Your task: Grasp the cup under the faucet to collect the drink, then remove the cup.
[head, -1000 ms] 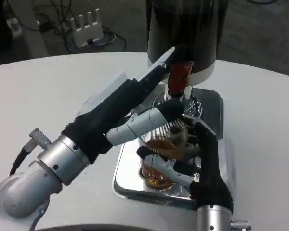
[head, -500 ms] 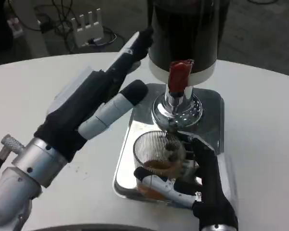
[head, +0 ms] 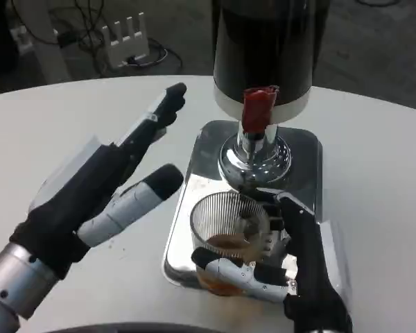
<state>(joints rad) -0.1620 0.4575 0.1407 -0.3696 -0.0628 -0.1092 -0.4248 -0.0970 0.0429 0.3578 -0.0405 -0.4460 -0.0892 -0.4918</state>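
A: What has just changed?

B: The left hand [head: 90, 191] has drawn back from the red tap handle [head: 258, 107] of the dispenser [head: 263, 48]. A second ago it reached across to that handle; now it hovers over the white table [head: 76, 118], well to the left of the tray, fingers spread and holding nothing.

A: And what does that mean for the task?

B: Probably the filling is finished, since nothing touches the handle any more. What remains is taking the cup away.

A: Where is the cup?

B: The cup [head: 229, 239] is in the air over the front edge of the steel drip tray [head: 305, 149], just in front of the chrome faucet [head: 253, 156] and roughly under it. The right hand [head: 291, 257] grips it, fingers wrapped round its lower wall, much as it did a second ago.

A: How does the cup look?

B: Clear and ribbed, upright, with an amber drink in the bottom part only; the upper part is empty. A move straight toward the robot, kept level, looks sensible.
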